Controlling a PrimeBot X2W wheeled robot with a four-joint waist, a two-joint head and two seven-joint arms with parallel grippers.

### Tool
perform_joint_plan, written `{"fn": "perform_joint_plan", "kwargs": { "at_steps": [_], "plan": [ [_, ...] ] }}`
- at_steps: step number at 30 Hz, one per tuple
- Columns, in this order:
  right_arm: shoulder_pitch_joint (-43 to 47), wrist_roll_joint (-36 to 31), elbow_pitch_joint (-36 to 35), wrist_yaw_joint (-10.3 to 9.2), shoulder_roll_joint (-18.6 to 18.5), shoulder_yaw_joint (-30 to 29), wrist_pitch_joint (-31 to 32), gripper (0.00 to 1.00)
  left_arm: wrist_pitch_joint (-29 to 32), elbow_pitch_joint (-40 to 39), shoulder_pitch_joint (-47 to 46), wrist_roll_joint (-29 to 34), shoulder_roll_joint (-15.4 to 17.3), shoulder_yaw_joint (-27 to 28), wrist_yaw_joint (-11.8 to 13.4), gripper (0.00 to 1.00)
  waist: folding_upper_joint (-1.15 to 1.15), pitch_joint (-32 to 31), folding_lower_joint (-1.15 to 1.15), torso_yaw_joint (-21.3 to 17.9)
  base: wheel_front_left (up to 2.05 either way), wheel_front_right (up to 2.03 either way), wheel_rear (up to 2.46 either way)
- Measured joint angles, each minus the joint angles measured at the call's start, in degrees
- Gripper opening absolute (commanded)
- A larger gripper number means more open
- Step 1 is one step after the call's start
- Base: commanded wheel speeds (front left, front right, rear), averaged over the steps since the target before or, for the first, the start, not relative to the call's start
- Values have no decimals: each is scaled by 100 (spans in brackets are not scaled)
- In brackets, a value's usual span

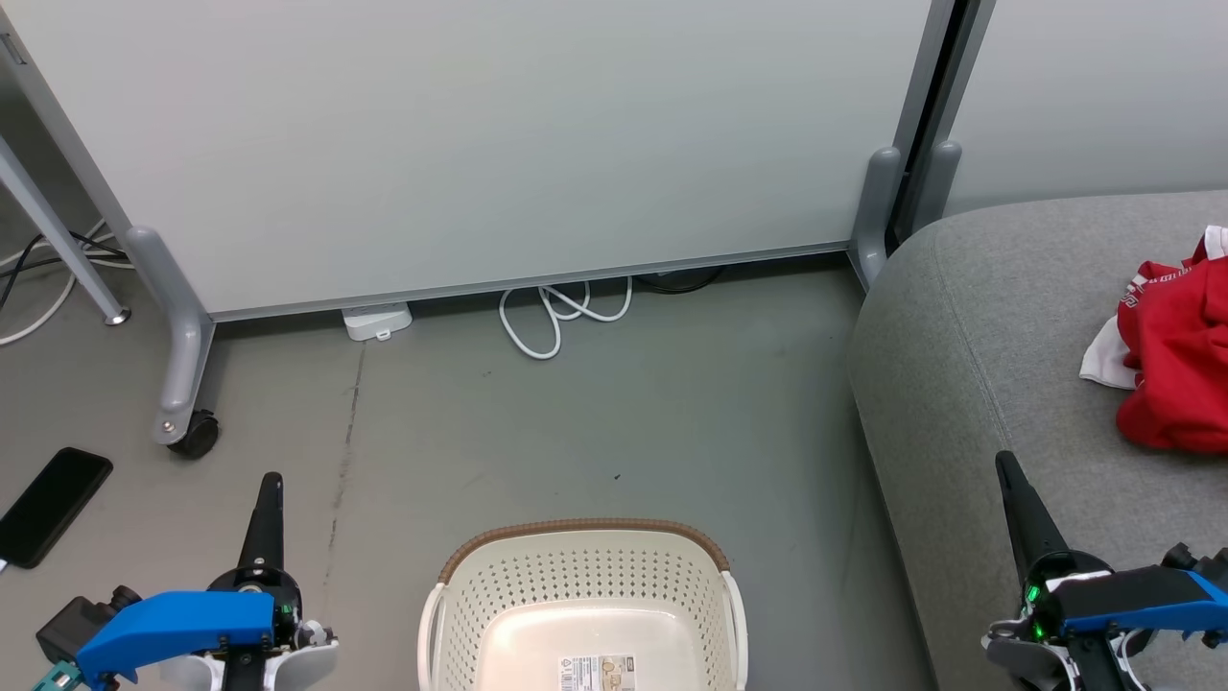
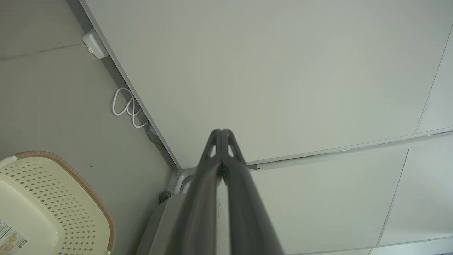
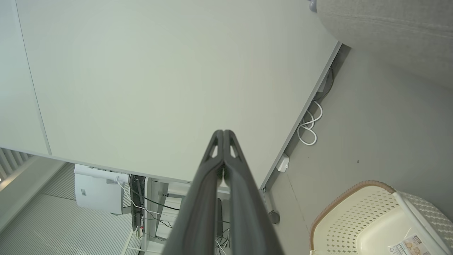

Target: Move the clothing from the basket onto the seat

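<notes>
We see the large grey fabric sofa (image 1: 959,384) at right. The cream perforated plastic basket (image 1: 585,530), brown-rimmed, sits near it, bare-bottomed, while the soft red-and-white clothing (image 1: 1175,374) lies heaped on the sofa. Our left gripper (image 1: 272,480) and right gripper (image 1: 1004,463) are both pressed closed and empty.

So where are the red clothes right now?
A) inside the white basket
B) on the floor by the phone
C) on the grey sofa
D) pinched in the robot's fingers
C: the red clothing lies bunched on the grey sofa, and the part of the laundry basket that shows has nothing but a label on its bottom.
</notes>
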Motion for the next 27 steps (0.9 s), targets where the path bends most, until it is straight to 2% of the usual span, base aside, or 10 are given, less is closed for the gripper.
{"fn": "perform_joint_plan", "kwargs": {
  "at_steps": [27],
  "plan": [
    [-62, 1234, -45, 0, 0, -115, 176, 0, 308, -108, -124, -1099, -33, 141, 0, 0, 0, -28, 0, -20, 0, 0, 0]
  ]
}}
